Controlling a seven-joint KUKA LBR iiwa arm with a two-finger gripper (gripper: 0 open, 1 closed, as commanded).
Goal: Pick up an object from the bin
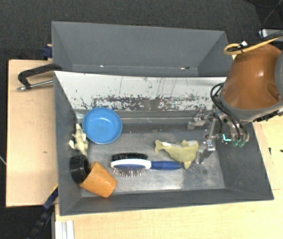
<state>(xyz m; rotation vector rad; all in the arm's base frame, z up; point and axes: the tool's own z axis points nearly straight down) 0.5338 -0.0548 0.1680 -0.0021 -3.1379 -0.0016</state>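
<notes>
My gripper (203,153) reaches down into the right part of the bin, its tip close to the floor. It sits right at the right edge of a pale yellow toy sea animal, touching or nearly touching it. A hairbrush (136,166) with a white-and-black head and a blue handle lies just left of and below that toy, its handle pointing towards the gripper.
On the bin's left side are a blue bowl (102,125), a small cream-coloured lumpy thing (78,138), a black cylinder (78,167) and an orange cup (98,179) lying on its side. The arm with its orange cover comes in from the right.
</notes>
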